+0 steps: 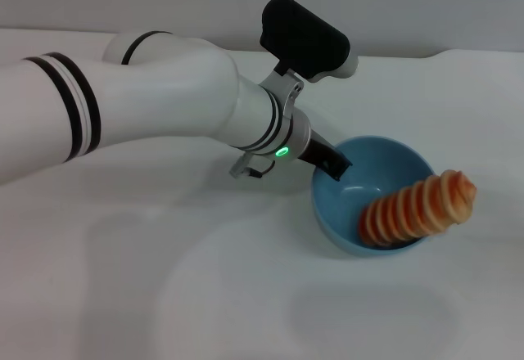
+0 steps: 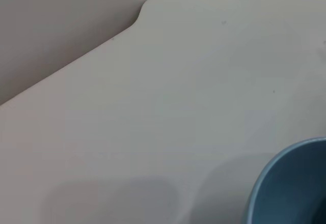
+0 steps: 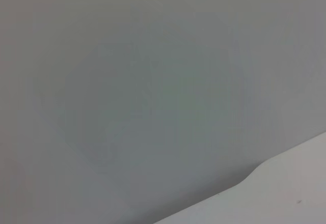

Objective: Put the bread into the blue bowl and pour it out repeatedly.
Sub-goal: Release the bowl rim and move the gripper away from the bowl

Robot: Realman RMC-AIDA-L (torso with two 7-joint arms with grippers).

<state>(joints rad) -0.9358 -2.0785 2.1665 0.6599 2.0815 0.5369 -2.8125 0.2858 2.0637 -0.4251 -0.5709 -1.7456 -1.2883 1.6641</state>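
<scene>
White desk (image 1: 123,294) fills the head view, with the left arm reaching across from the left edge to a tilted blue bowl (image 1: 385,159).

From upper left toward centre-right, the left gripper (image 1: 334,166) is clamped on the blue bowl's near-left rim, one dark finger showing inside the wall. The bowl, right of centre, tips toward the lower right. The bread (image 1: 419,207) lies across its lower-right rim, one end inside, the other jutting out over the desk. The left wrist view catches the bowl's wall at lower right. No right gripper is seen.
</scene>
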